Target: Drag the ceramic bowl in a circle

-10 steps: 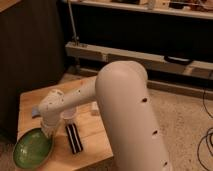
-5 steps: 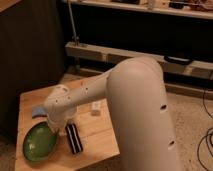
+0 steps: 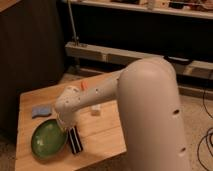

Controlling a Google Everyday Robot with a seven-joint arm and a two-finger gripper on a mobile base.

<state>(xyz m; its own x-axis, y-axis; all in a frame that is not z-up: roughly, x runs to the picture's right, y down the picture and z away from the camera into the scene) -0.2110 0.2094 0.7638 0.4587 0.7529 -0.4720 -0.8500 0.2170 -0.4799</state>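
Green bowl (image 3: 47,140) sits left of your claw (image 3: 62,129), which is pressed together on the near rim, apparently pinching it so the bowl trails along. A black bar (image 3: 75,140) lies just right of the claw and a blue sponge (image 3: 41,110) behind-left. The table (image 3: 102,136) edges crowd left and front; the open wood is right and behind.

Ceramic bowl (image 3: 47,140): glossy green glaze, we note, darker at the rim.
Table (image 3: 102,137): pale wood, matt.
Arm (image 3: 150,110): smooth white shell (plastic, by its look), faint sheen.
Gripper (image 3: 63,128): closed at the bowl's rim, its finish hidden from us.
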